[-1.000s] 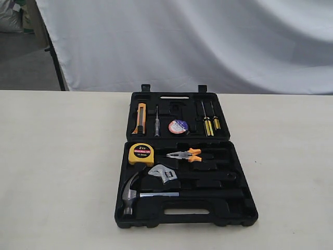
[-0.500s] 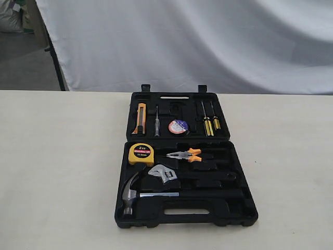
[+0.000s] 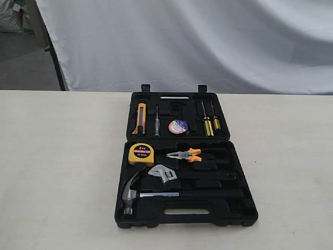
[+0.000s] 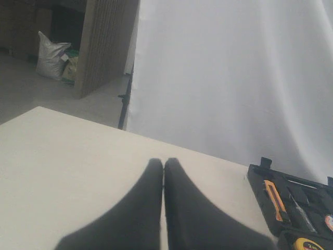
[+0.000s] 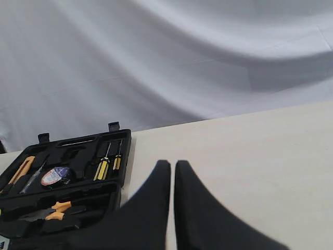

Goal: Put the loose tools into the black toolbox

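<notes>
Tape measure, pliers lay just beyond wrench; hammer, head left, nearest, in toolbox. Left gripper, right gripper closed, empty.

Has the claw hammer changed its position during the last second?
No. The claw hammer lies in the same place in the black toolbox, beside the adjustable wrench, as before.

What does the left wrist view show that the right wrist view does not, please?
Only left wrist: a white sack on the floor and a wooden panel. Only right wrist: yellow-handled screwdrivers and orange-handled pliers. Both: the black toolbox, its orange utility knife, the white backdrop, and a pincer each, left pincer and right pincer.
</notes>
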